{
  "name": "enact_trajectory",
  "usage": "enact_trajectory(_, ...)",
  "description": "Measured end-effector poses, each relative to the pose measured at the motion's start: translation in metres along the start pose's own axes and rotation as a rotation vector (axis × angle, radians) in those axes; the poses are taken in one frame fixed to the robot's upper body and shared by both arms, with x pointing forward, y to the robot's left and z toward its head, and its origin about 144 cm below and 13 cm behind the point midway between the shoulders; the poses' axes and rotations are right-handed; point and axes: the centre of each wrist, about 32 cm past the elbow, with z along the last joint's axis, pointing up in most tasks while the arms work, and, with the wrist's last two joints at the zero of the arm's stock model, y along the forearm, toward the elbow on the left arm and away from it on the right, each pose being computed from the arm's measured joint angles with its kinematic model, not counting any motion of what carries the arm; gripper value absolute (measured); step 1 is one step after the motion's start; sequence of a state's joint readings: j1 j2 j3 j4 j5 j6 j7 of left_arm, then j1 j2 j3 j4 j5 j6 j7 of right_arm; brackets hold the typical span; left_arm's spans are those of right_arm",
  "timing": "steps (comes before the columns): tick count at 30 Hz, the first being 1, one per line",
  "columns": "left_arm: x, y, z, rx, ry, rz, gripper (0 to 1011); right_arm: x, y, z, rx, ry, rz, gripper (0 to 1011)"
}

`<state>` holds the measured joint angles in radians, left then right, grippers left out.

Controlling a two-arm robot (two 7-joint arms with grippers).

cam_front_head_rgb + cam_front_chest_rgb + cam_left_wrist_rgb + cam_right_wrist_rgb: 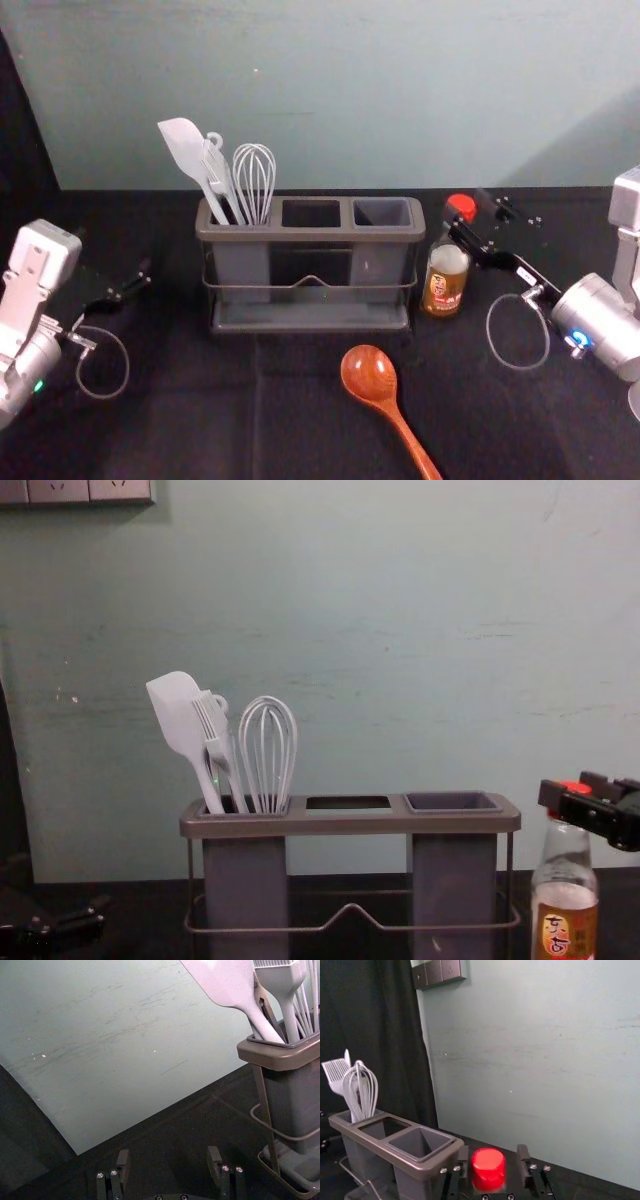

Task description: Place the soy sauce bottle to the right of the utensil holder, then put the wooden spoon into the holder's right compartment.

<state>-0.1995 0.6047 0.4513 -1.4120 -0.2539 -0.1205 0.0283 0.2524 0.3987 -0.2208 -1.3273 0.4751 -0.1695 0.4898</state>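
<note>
At head-view right, right gripper [470, 212] flanks soy sauce bottle [445, 282], right of utensil holder [300, 236]; wooden spoon [369, 374] in front; left gripper [128, 288] parked left. Left wrist view: released. Right wrist view: released, fingers astride red cap [488, 1170]. Chest view: bottle upright.

I see the wooden spoon [369, 374] run off the head view's bottom edge. The chest view crops the soy sauce bottle [565, 895] low down.

Lab-like spot: robot arm [598, 322], black-draped table [180, 425], scuffed wall [125, 1025]
</note>
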Motion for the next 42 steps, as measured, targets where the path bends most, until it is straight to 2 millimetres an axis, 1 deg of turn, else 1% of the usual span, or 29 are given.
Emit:
enact_trajectory(1, 0.000, 0.000, 0.000, 0.000, 0.000, 0.000, 1012, -0.001, -0.001, 0.002, 0.007, 0.000, 0.001, 591)
enact_trajectory(4, 0.000, 0.000, 0.000, 0.000, 0.000, 0.000, 1012, -0.002, -0.002, 0.005, 0.021, -0.002, 0.001, 691)
enact_trajectory(6, 0.000, 0.000, 0.000, 0.000, 0.000, 0.000, 1012, -0.003, -0.004, 0.009, 0.033, -0.005, 0.000, 728)
enact_trajectory(7, 0.000, 0.000, 0.000, 0.000, 0.000, 0.000, 1011, -0.005, -0.006, 0.013, 0.044, -0.007, 0.000, 784)
enact_trajectory(8, 0.000, 0.000, 0.000, 0.000, 0.000, 0.000, 1012, -0.005, -0.007, 0.015, 0.049, -0.008, -0.001, 797)
enact_trajectory(10, 0.000, 0.000, 0.000, 0.000, 0.000, 0.000, 1012, -0.007, -0.009, 0.019, 0.058, -0.010, -0.002, 875)
enact_trajectory(12, 0.000, 0.000, 0.000, 0.000, 0.000, 0.000, 1011, -0.010, -0.013, 0.025, 0.071, -0.012, -0.006, 911)
enact_trajectory(13, 0.000, 0.000, 0.000, 0.000, 0.000, 0.000, 1011, -0.014, -0.016, 0.030, 0.081, -0.014, -0.009, 956)
enact_trajectory(14, 0.000, 0.000, 0.000, 0.000, 0.000, 0.000, 1011, -0.015, -0.018, 0.031, 0.086, -0.014, -0.011, 966)
enact_trajectory(15, 0.000, 0.000, 0.000, 0.000, 0.000, 0.000, 1011, -0.018, -0.019, 0.033, 0.093, -0.015, -0.014, 998)
enact_trajectory(18, 0.000, 0.000, 0.000, 0.000, 0.000, 0.000, 1011, -0.031, -0.027, 0.037, 0.118, -0.006, -0.023, 1002)
enact_trajectory(21, 0.000, 0.000, 0.000, 0.000, 0.000, 0.000, 1011, -0.040, -0.032, 0.036, 0.128, 0.005, -0.018, 1002)
enact_trajectory(22, 0.000, 0.000, 0.000, 0.000, 0.000, 0.000, 1011, -0.046, -0.034, 0.035, 0.132, 0.014, -0.009, 1002)
enact_trajectory(24, 0.000, 0.000, 0.000, 0.000, 0.000, 0.000, 1011, -0.053, -0.036, 0.033, 0.133, 0.023, 0.002, 1002)
enact_trajectory(25, 0.000, 0.000, 0.000, 0.000, 0.000, 0.000, 1011, -0.061, -0.039, 0.030, 0.130, 0.034, 0.018, 1002)
enact_trajectory(28, 0.000, 0.000, 0.000, 0.000, 0.000, 0.000, 1011, -0.071, -0.043, 0.026, 0.121, 0.051, 0.043, 1002)
enact_trajectory(31, 0.000, 0.000, 0.000, 0.000, 0.000, 0.000, 1011, -0.086, -0.047, 0.016, 0.094, 0.078, 0.071, 1002)
enact_trajectory(32, 0.000, 0.000, 0.000, 0.000, 0.000, 0.000, 1012, -0.086, -0.047, 0.016, 0.094, 0.078, 0.071, 1002)
enact_trajectory(33, 0.000, 0.000, 0.000, 0.000, 0.000, 0.000, 1011, -0.092, -0.048, 0.011, 0.069, 0.083, 0.076, 1002)
enact_trajectory(34, 0.000, 0.000, 0.000, 0.000, 0.000, 0.000, 1011, -0.092, -0.048, 0.011, 0.069, 0.083, 0.076, 1003)
enact_trajectory(35, 0.000, 0.000, 0.000, 0.000, 0.000, 0.000, 1011, -0.101, -0.050, 0.005, 0.027, 0.087, 0.078, 1002)
enact_trajectory(38, 0.000, 0.000, 0.000, 0.000, 0.000, 0.000, 1012, -0.107, -0.052, -0.001, -0.019, 0.093, 0.078, 1002)
enact_trajectory(42, 0.000, 0.000, 0.000, 0.000, 0.000, 0.000, 1011, -0.119, -0.053, -0.010, -0.134, 0.094, 0.063, 1002)
